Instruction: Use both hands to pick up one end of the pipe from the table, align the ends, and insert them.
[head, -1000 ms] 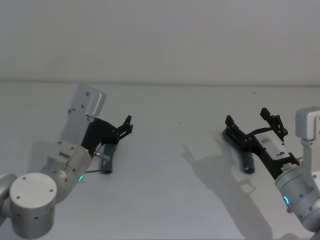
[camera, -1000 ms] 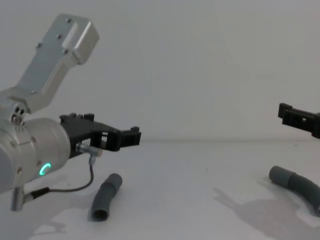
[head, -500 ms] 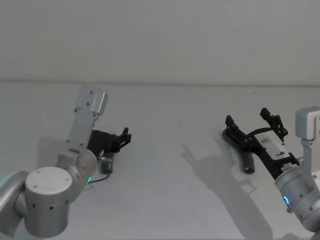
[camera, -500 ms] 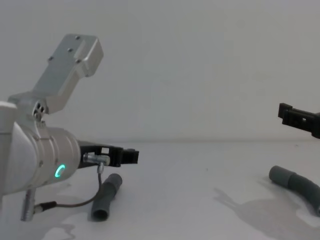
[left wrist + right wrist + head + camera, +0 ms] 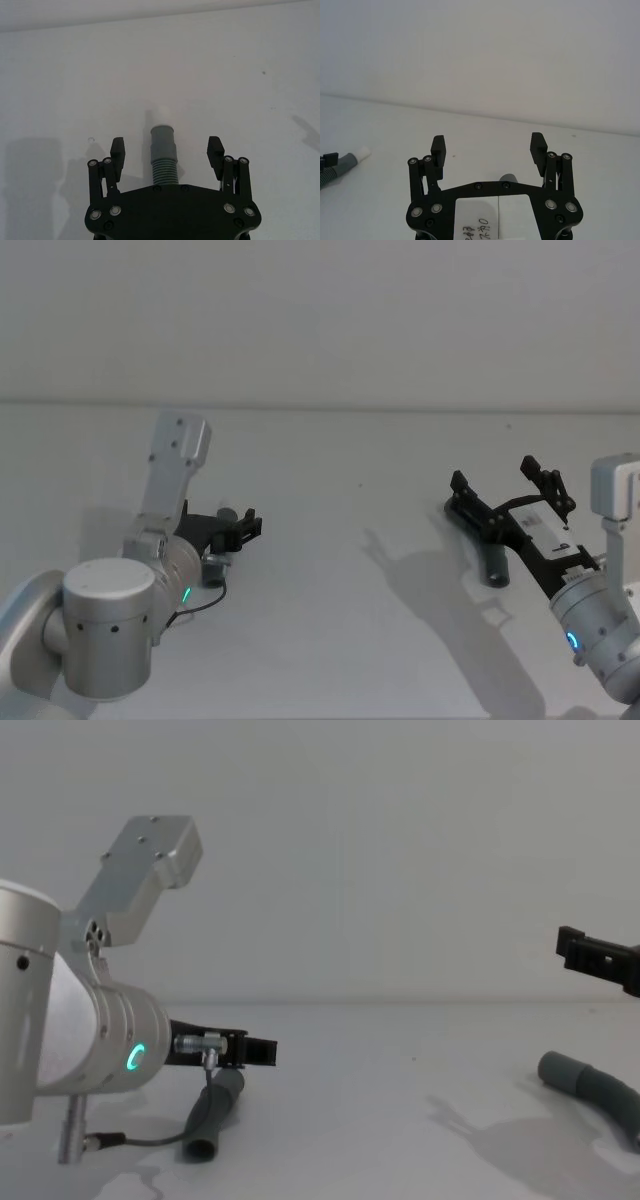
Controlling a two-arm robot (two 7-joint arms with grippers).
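Bracketed the ribbed hose piece (image 5: 164, 167), lower left on the tabletop (image 5: 350, 640), with wide jaws of the left gripper (image 5: 243, 527), hung the right gripper (image 5: 493, 472) equally wide over the other piece (image 5: 497, 568); judged light, bendy, best gripped by the stiff cuff (image 5: 163, 137).

The left gripper (image 5: 166, 147) is hiding the back of the white-tipped hose (image 5: 164, 152); the other hose (image 5: 590, 1085) is running off the chest view's right edge.
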